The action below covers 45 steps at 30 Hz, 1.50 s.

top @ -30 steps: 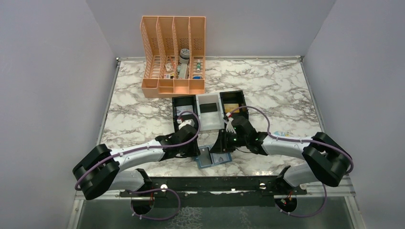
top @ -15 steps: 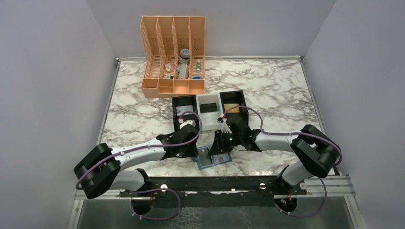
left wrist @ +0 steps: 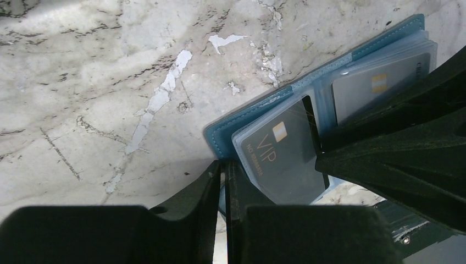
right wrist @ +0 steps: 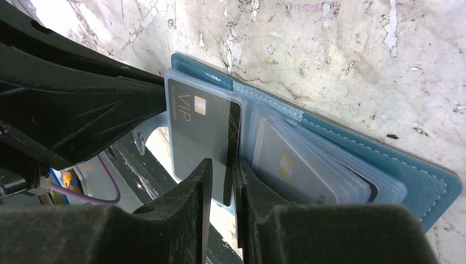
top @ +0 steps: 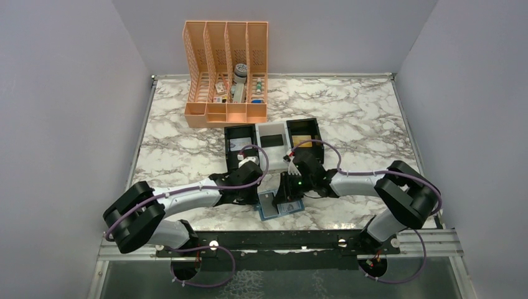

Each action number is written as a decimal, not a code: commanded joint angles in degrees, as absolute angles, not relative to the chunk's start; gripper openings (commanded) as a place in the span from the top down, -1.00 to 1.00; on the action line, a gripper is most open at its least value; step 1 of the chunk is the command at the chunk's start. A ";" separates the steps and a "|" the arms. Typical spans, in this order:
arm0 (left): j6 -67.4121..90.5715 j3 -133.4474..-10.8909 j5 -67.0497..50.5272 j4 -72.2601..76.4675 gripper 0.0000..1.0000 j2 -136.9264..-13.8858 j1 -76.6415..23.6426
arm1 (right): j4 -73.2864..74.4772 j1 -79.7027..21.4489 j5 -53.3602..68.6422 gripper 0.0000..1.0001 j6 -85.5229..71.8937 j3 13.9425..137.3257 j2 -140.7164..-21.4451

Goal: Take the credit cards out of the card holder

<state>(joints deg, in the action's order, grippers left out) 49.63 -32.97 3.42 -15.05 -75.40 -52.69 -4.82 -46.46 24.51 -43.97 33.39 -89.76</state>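
The light-blue card holder [top: 287, 207] lies open at the table's near edge, between both grippers. In the left wrist view the holder [left wrist: 242, 127] shows a black VIP credit card [left wrist: 281, 157] in a clear sleeve and a grey card [left wrist: 373, 88] on the other panel. My left gripper [left wrist: 224, 171] is shut on the holder's left edge. My right gripper [right wrist: 222, 171] straddles the inner edge of the black card [right wrist: 200, 129], its jaws almost shut with the card's edge between them. Several grey cards [right wrist: 299, 165] sit stacked in the holder's right panel [right wrist: 401, 173].
A black-and-white three-compartment tray [top: 274, 142] stands just behind the grippers. An orange file rack [top: 226, 75] with small items is at the back. The black rail [top: 274, 240] runs along the near edge under the holder.
My right gripper has moved down onto the holder. My left gripper has closed, and the holder's left panel now stands tilted up.
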 commanded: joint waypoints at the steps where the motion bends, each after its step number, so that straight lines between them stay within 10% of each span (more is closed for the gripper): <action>1: 49.35 -33.81 4.62 -16.82 0.77 -77.07 -53.76 | -0.53 -46.89 17.45 0.56 -42.70 32.31 -88.55; 14: 52.72 -37.87 10.11 -22.24 0.00 -66.12 -54.10 | 0.22 -46.85 17.56 0.54 -42.73 33.02 -79.71; 45: 77.14 -33.11 9.98 -21.52 0.03 -71.72 -63.47 | -1.16 -46.85 18.34 0.54 -43.19 30.98 -79.95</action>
